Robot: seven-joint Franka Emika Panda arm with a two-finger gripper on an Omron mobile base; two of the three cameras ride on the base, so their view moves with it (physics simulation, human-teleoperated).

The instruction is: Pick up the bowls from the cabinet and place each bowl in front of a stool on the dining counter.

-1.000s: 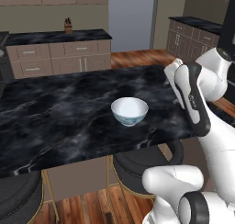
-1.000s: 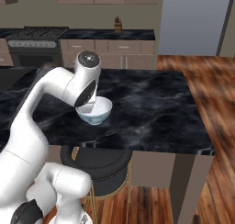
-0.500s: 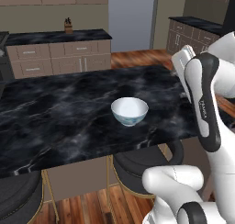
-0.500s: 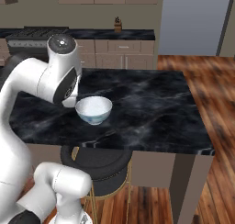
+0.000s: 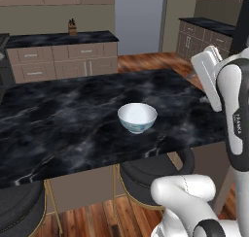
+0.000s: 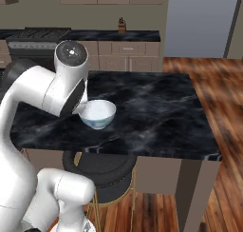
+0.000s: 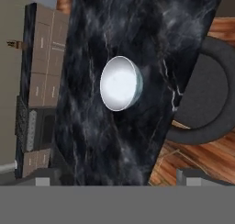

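In the left base view, 1 white bowl with blue pattern (image 5: 137, 117) sits upright on the dining counter (image 5: 58, 119), near the front overhanging edge and directly above a stool (image 5: 153, 170) tucked under the slab; a 2nd stool (image 5: 19, 211) shows at the lower left, with no bowl in front of it. The arm (image 5: 233, 114) rises at the right, well apart from the bowl, and nothing touches the bowl. In the right base view, the same bowl (image 6: 97, 113) stands on the marble (image 6: 156, 112) just behind the arm's large white joint (image 6: 71, 79), which hides part of its left rim, and the stool (image 6: 102, 171) sits right below it. The far wall carries beige drawer units, a stove (image 6: 33, 36) and a small knife block (image 6: 122, 24). In the hand view, the camera looks down from above: the bowl (image 7: 121, 83) lies free in the middle, the counter edge runs beside it, and the stool seat (image 7: 204, 99) lies just past that edge. The finger tips (image 7: 43, 182) rise far apart at the bottom of that view, so the jaws stand spread wide and hold nothing. My judgement is that this bowl is placed and released, so 1 of 2 placements looks done. The next move probably calls for clearing the arm, returning to the cabinet for the cream-olive bowl, and setting it before another stool.
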